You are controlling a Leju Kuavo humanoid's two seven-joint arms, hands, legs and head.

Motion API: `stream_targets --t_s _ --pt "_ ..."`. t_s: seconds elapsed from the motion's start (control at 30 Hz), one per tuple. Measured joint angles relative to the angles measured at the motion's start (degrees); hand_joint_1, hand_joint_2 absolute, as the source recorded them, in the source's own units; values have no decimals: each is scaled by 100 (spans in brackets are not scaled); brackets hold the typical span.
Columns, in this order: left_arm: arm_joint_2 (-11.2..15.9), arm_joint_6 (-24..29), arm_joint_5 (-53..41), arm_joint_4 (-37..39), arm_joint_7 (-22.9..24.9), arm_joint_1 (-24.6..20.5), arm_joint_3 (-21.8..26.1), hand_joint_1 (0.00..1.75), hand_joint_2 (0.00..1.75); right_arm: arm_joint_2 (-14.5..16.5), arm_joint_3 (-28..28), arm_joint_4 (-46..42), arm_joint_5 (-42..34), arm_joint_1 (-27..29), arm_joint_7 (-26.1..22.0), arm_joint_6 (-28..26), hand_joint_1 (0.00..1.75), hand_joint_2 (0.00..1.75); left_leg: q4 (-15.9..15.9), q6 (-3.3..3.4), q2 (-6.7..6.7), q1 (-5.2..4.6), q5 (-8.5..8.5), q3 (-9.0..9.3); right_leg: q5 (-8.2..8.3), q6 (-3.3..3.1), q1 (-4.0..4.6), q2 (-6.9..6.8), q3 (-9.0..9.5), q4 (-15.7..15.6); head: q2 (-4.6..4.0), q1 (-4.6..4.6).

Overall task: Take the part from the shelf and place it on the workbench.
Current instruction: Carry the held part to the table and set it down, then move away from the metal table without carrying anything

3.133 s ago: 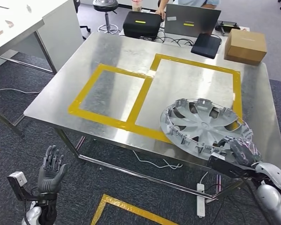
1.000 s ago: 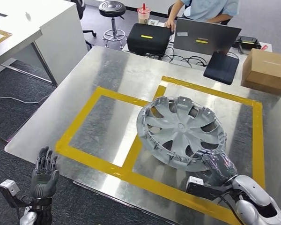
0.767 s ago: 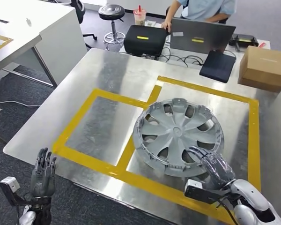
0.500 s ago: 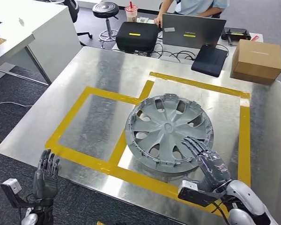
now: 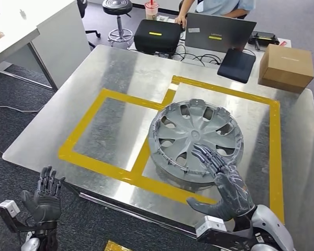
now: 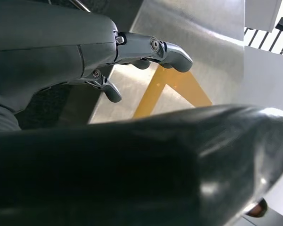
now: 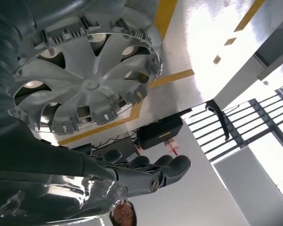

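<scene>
A grey plastic wheel cover lies hollow side up on the steel workbench, inside the right yellow-taped rectangle, its left rim over the tape between the two rectangles. My right hand hovers over its near edge with fingers spread and nothing in it. My left hand hangs open below the bench's near left corner, above the carpet. In the left wrist view its fingers stretch out beside the bench edge.
At the bench's far side stand a black case, a laptop, a dark tablet and a cardboard box. A person sits behind the laptop. A white table stands to the left, a stool beyond.
My right hand carried the wheel cover onto the bench, set it down and let go; its fingers now spread above the rim. The camera has shifted closer. The left hand stayed low.
</scene>
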Motion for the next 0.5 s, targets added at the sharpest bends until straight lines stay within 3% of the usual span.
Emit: stream_targets --t_s 0.03,0.07,0.17,0.23,0.3,0.33,0.4,0.47,0.5 --pt "-8 0 -3 0 1 7 8 0 0 10 8 -22 -19 2 -9 -3 0 175 2 -8 4 1 43 -57 -5 8 0 -1 37 76 0 1" --pt "-14 0 -7 0 2 13 16 0 0 17 13 -40 -62 3 -35 -13 0 131 3 -22 5 6 84 -109 97 10 -2 -2 191 -81 0 0" --pt "-39 0 -27 -7 3 45 62 0 0 59 -10 -145 -444 12 -249 -154 0 0 19 -104 4 12 201 -224 438 -5 -6 -6 1024 -1295 0 -3" --pt "-60 1 -41 -22 3 74 105 0 0 121 -71 -252 -749 56 -385 -308 0 0 26 -179 4 1 278 -254 445 -74 10 16 1222 -1673 0 -17" --pt "-86 2 -57 -42 8 105 148 0 0 193 -166 -328 -1019 167 -495 -417 0 0 17 -254 5 12 339 -261 489 -179 25 28 1150 -1674 0 -26" --pt "-104 3 -72 -53 15 126 166 0 0 230 -218 -344 -1151 244 -558 -445 0 0 53 -287 5 20 283 -285 528 -237 25 25 1119 -1672 0 -32" --pt "-138 20 -108 -83 47 161 189 0 0 316 -360 -337 -1384 439 -692 -480 0 0 408 -332 5 27 -135 -410 642 -341 14 -5 1037 -1683 0 -49" --pt "-170 68 -127 -115 87 175 192 0 0 416 -523 -256 -1522 657 -770 -511 0 0 1124 -354 4 27 -711 -602 761 -386 25 -45 919 -1677 0 -66" --pt "-183 99 -127 -128 103 178 193 0 0 463 -591 -186 -1555 761 -805 -551 0 0 1449 -359 4 26 -869 -663 816 -391 32 -75 845 -1674 0 -67"
